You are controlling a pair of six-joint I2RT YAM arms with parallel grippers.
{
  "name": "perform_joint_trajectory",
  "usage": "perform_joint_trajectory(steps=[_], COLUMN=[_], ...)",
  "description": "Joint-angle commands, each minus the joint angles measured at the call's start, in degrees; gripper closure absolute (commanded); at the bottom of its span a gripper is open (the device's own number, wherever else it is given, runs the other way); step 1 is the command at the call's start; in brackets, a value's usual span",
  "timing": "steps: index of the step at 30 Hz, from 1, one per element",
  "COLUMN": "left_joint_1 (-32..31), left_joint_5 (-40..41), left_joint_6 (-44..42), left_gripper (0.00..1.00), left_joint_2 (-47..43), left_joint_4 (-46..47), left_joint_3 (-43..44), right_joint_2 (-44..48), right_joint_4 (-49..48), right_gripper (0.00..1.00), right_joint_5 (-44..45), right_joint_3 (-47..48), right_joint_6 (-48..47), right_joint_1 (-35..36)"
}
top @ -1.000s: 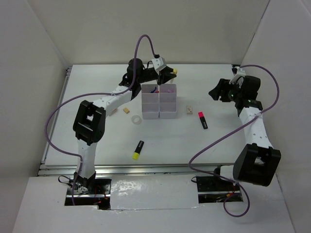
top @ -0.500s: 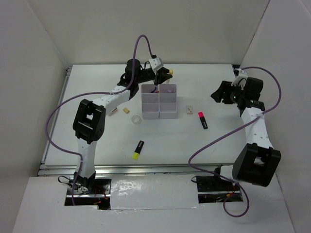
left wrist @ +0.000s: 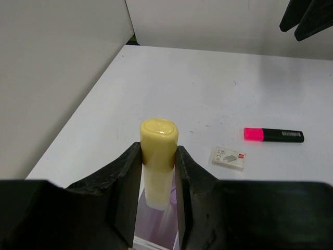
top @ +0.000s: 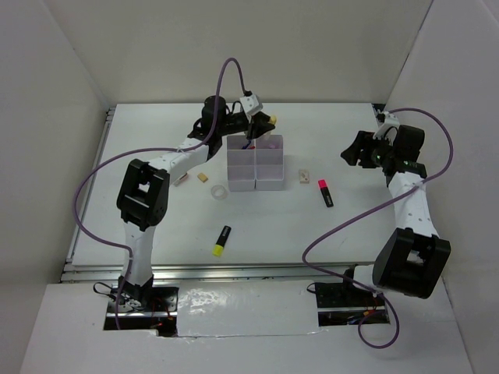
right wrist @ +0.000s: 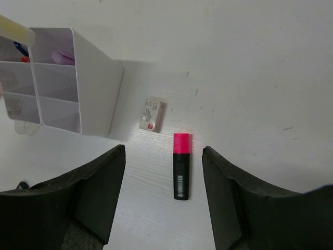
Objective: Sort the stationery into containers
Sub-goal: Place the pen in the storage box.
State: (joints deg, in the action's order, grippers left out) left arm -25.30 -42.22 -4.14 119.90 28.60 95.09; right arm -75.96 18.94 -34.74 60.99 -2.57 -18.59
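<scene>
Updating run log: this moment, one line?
left claw: shut on pale yellow stick, over containers | right claw: open | pink highlighter: on table

Glossy pale yellow plastic stick (left wrist: 158,136), smooth white plastic containers (right wrist: 96,88), matt white table (left wrist: 171,78), matt black left claw (left wrist: 158,151).

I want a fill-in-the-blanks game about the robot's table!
The left gripper holds a stick coloured ____. The pink highlighter lies on the ____. The right gripper is open and holds ____.
Missing words: yellow, table, nothing.
</scene>
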Motion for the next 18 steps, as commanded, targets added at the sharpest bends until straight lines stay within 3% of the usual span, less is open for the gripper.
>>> perform_joint_trajectory(steps=[1, 6, 9, 10, 12, 18], left_joint_1=[0.78, 1.3, 1.3, 1.31, 1.22, 1.04], left_joint_5=[-0.23, 0.03, 0.55, 0.56, 0.47, 1.87], left_joint_6=[-1.39, -2.54, -2.01, -1.49, -1.22, 1.49], left_gripper=[0.97, 0.94, 0.8, 0.69, 0.58, 0.44], left_joint_2=[1.57, 2.88, 2.8, 2.71, 2.19, -1.24], left_joint_4=[1.02, -0.39, 0.23, 0.49, 1.11, 3.57], left_joint_3=[0.71, 1.94, 1.33, 0.81, 0.01, 0.01], right_joint_2=[-0.06, -1.46, -1.99, -1.82, -1.91, -6.03], right_joint_4=[1.45, 3.47, 4.88, 4.97, 5.4, 11.02], right_gripper=[0.33, 0.33, 0.33, 0.33, 0.33, 0.37], right_joint_5=[-0.24, 0.46, 0.99, 1.34, 2.48, 11.08], right_joint_3=[-0.08, 0.71, 1.41, 1.5, 1.76, 5.71], right_joint_6=[-1.12, -1.3, -1.74, -1.83, -2.35, -5.6], right_joint_1=[-0.48, -0.48, -0.48, -0.48, -0.31, 4.17])
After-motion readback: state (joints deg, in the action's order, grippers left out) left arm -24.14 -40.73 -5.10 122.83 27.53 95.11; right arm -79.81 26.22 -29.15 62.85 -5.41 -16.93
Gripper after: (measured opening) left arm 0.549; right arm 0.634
